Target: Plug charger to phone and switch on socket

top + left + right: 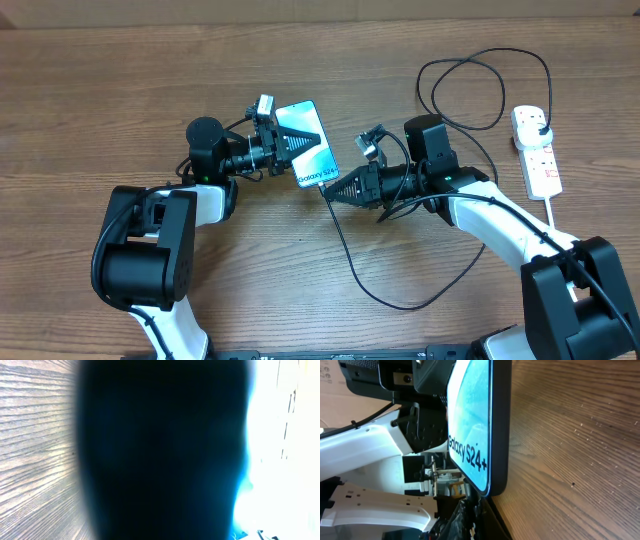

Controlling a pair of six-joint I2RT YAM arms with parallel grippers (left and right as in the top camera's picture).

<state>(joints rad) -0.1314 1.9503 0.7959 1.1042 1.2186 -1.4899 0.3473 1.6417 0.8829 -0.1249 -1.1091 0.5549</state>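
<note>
The left gripper (290,143) is clamped on the phone (312,150) near the middle of the wooden table (120,90), its fingers closed across the far part of the handset. The phone's light-blue screen is lit. In the right wrist view the phone (475,425) shows side-on with its dark edge toward the wood, and "Galaxy S24+" reads along the screen's lower end; whether that edge touches the table I cannot tell. The right gripper (333,188) sits just beside the phone's near end with its fingers pinched narrow on the tip end of the charger (398,305). The connector itself is too small to make out, so whether it is seated in the phone cannot be told. From the fingers the thin black cable drops in a wide loop toward the near edge, then passes behind the right arm. It coils again at the far right and ends at a black plug (541,124) seated in the white power strip (537,155) at the right edge. The left wrist view is mostly a dark blur with blue glare at the right.
</note>
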